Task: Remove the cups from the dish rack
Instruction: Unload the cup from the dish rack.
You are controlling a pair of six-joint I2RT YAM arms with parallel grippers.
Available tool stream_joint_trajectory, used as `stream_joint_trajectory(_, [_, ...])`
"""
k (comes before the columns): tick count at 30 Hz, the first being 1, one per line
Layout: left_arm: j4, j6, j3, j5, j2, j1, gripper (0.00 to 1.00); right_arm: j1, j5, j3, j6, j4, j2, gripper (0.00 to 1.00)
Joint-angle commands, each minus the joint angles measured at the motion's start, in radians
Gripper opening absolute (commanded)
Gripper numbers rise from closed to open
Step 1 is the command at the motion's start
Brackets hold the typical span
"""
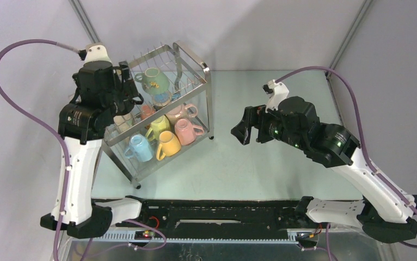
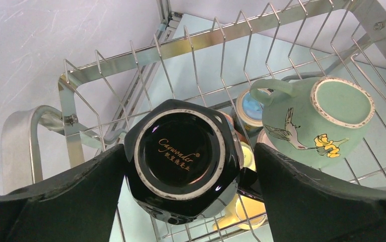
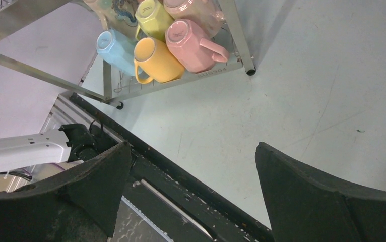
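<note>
The black cup (image 2: 181, 166) stood upside down on the top shelf of the dish rack (image 2: 206, 38). Its bottom had curly gold writing that looked like "Cagwonder". Under that was a short row of gold signs, too small to read.

The green cup (image 2: 314, 121) lay beside it on the same shelf. It had a bird and a yellow flower painted on its side, but no words.

The left hand (image 2: 191, 147) was spread wide with the black cup between its two fingers. The left finger was right up against the cup, and I could not tell if it touched. The right finger stood a little apart. The cup was not squeezed.

The right hand (image 3: 191, 146) was spread wide too. It held nothing and hung over the desk (image 3: 307, 75), well apart from the rack.

On the bottom shelf lay the light blue cup (image 3: 118, 48), the yellow cup (image 3: 155, 60), the pink cup (image 3: 188, 43) and the lime cup (image 3: 153, 15), all close together. The front bar of that shelf had tiny stamped letters, too small to read.
</note>
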Motion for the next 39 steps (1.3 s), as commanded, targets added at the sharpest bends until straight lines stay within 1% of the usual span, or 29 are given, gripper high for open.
stream_joint_trajectory(1, [-0.008, -0.014, -0.019, 0.010, -0.022, 0.013, 0.93, 0.018, -0.003, 0.009, -0.027, 0.006, 0.011, 1.00])
stream_joint_trajectory(3, [-0.006, -0.009, -0.014, 0.007, -0.026, 0.012, 0.88, 0.022, -0.003, 0.009, -0.029, 0.003, 0.016, 1.00])
stream_joint_trajectory(5, [0.000, 0.005, -0.008, 0.030, -0.029, 0.013, 0.80, 0.027, -0.003, 0.011, -0.028, 0.002, 0.019, 1.00])
stream_joint_trajectory(7, [0.012, 0.024, -0.001, 0.062, -0.033, 0.012, 0.76, 0.031, -0.002, 0.012, -0.029, 0.000, 0.022, 1.00])
stream_joint_trajectory(9, [0.028, 0.037, 0.003, 0.092, -0.037, 0.013, 0.74, 0.035, 0.004, 0.012, -0.028, -0.003, 0.023, 1.00])
stream_joint_trajectory(12, [0.035, 0.054, 0.027, 0.121, -0.023, 0.013, 0.74, 0.038, 0.010, 0.009, -0.028, -0.008, 0.023, 1.00])
stream_joint_trajectory(13, [0.035, 0.064, 0.036, 0.131, -0.016, 0.012, 0.75, 0.038, 0.011, 0.007, -0.026, -0.009, 0.023, 1.00])
stream_joint_trajectory(14, [0.031, 0.074, 0.050, 0.138, -0.007, 0.012, 0.79, 0.039, 0.011, 0.007, -0.026, -0.010, 0.022, 1.00])
stream_joint_trajectory(17, [0.016, 0.094, 0.078, 0.142, 0.016, 0.013, 0.95, 0.041, 0.011, 0.002, -0.025, -0.010, 0.023, 1.00])
stream_joint_trajectory(19, [0.008, 0.089, 0.085, 0.135, 0.023, 0.013, 1.00, 0.043, 0.012, 0.000, -0.026, -0.011, 0.024, 1.00])
stream_joint_trajectory(25, [-0.047, 0.012, 0.118, 0.066, 0.016, 0.013, 1.00, 0.044, -0.004, -0.001, -0.037, -0.010, 0.037, 1.00])
stream_joint_trajectory(32, [-0.080, -0.075, 0.094, -0.039, -0.018, 0.013, 1.00, 0.046, -0.027, 0.006, -0.074, -0.015, 0.053, 1.00])
stream_joint_trajectory(39, [-0.115, -0.135, 0.090, -0.028, -0.039, 0.013, 1.00, 0.047, -0.053, -0.009, -0.092, -0.019, 0.053, 1.00])
